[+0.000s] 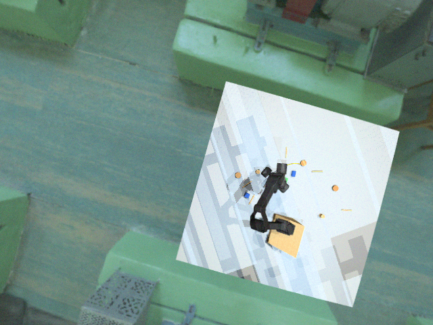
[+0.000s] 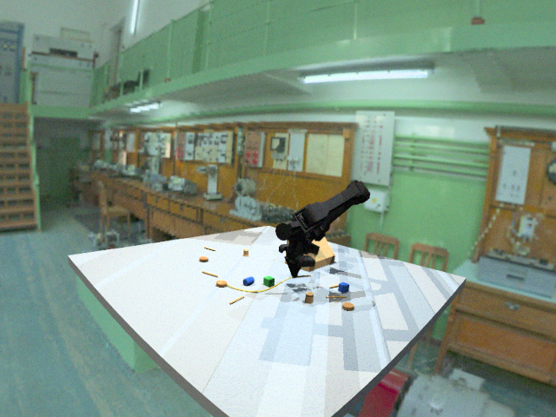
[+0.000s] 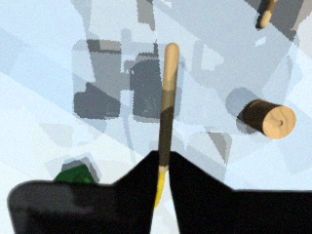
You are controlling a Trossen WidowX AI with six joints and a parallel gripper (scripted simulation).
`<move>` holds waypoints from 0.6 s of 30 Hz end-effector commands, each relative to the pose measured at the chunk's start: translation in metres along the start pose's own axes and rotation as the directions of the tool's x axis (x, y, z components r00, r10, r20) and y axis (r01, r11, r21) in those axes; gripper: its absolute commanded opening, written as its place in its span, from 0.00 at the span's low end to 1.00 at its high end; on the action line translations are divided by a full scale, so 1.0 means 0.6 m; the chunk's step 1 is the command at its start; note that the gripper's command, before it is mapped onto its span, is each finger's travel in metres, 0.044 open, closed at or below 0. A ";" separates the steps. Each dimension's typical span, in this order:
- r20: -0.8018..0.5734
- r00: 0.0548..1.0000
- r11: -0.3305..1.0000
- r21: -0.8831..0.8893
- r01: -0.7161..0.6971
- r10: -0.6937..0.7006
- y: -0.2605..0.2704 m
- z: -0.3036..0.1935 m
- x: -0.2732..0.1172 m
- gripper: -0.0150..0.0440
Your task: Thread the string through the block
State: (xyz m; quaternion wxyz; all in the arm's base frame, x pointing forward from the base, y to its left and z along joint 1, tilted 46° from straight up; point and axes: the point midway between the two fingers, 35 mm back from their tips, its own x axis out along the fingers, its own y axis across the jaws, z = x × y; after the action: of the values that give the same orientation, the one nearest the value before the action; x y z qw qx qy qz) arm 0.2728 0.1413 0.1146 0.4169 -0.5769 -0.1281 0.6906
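Note:
My gripper point(image 2: 294, 274) point(image 3: 163, 157) is shut on the thin wooden stick point(image 2: 305, 275) point(image 3: 168, 93), close to its string end. The stick points away from the fingers, a little above the table. The yellow string point(image 1: 293, 163) point(image 2: 256, 291) point(image 3: 159, 187) runs in a slack curve from the fingers to the round wooden button point(image 1: 303, 162) point(image 2: 221, 283). The tan wooden block point(image 1: 289, 242) point(image 2: 325, 254) stands beyond the gripper in the exterior view, partly hidden by the arm. Its hole cannot be made out. In the top view the arm hides the fingers and the stick.
A green cube point(image 2: 268, 281) point(image 3: 78, 175) and a blue cylinder point(image 1: 293, 173) point(image 2: 248, 281) lie near the string. A wooden peg point(image 1: 258, 171) point(image 2: 308, 298) point(image 3: 279, 122) stands near the gripper. A blue cube point(image 1: 246, 195) point(image 2: 343, 287), loose sticks and other round pieces lie around.

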 end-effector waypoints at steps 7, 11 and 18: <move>0.001 1.000 0.943 0.334 -0.001 0.001 -0.001 -0.008 0.000 0.25; 0.001 1.000 0.885 0.465 -0.001 0.001 -0.002 -0.012 0.000 0.25; 0.001 1.000 0.742 0.670 -0.001 0.001 -0.002 -0.018 -0.001 0.25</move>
State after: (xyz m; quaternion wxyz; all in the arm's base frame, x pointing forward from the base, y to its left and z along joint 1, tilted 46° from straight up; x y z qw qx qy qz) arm 0.2813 0.1387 0.1124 0.5764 -0.4182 0.0949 0.6956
